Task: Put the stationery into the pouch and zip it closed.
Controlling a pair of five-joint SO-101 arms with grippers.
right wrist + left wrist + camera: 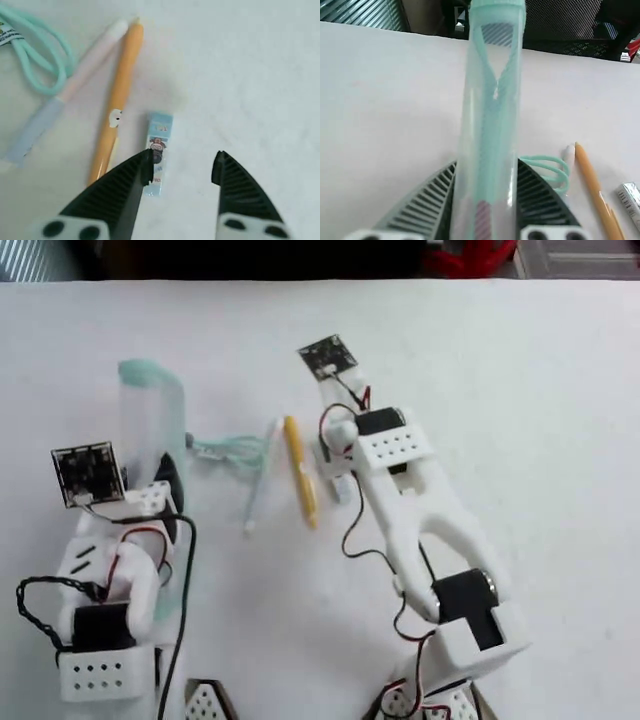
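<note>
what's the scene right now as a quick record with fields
left gripper: shut on pouch
pouch zip: looks partly open at far end
right gripper: fingers open, by small blue block
orange pen: on table, beside pastel pen
teal cord: on table, beside pastel pen

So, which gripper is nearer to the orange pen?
Right. The right gripper hangs open just beside the orange pen, over a small blue packet. The left gripper is farther off, shut on the clear pouch, beyond the pastel pen.
</note>
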